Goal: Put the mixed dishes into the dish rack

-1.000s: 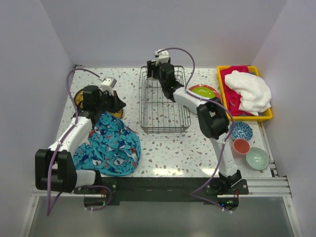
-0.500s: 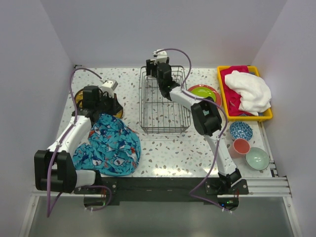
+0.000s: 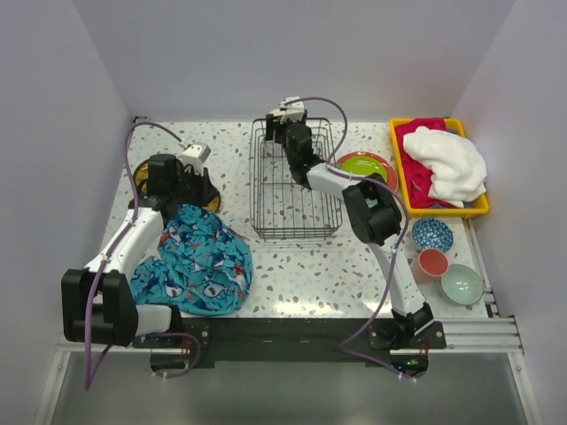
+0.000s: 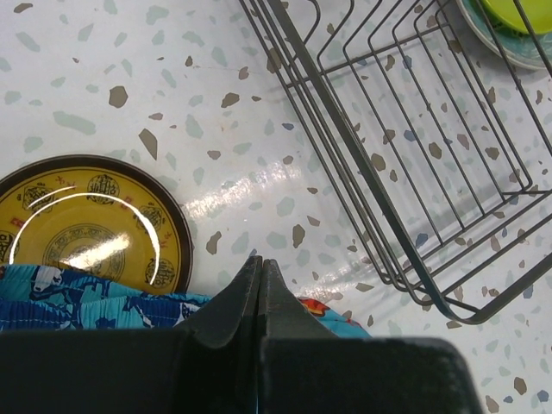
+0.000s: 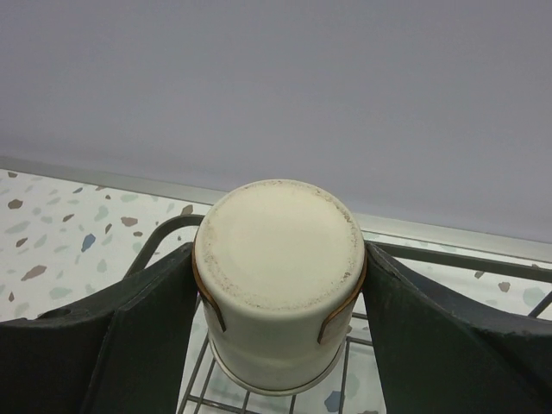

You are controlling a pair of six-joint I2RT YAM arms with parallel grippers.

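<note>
My right gripper [image 3: 285,133] is at the far end of the dark wire dish rack [image 3: 254,181]. In the right wrist view it [image 5: 278,263] is shut on an upside-down cream cup [image 5: 276,233], base up, rim low over the rack wires [image 5: 164,231]. My left gripper [image 3: 206,187] is shut and empty; its tips [image 4: 260,263] hover over the table between the yellow-olive plate [image 4: 86,224] and the rack's near-left corner [image 4: 388,198]. A lime-green plate [image 3: 365,165] lies on a teal-and-red plate, right of the rack. A blue patterned bowl [image 3: 433,235], pink cup [image 3: 432,262] and mint bowl [image 3: 462,283] sit at right.
A blue patterned cloth [image 3: 199,261] lies at front left and covers the yellow-olive plate's near edge [image 4: 52,297]. A yellow plastic tray [image 3: 479,207] with white and red cloths stands at back right. White walls enclose the table on three sides.
My right gripper with the cream cup has shifted slightly down at the rack's far end. My left gripper drew back a little to the left early on, then stayed still.
</note>
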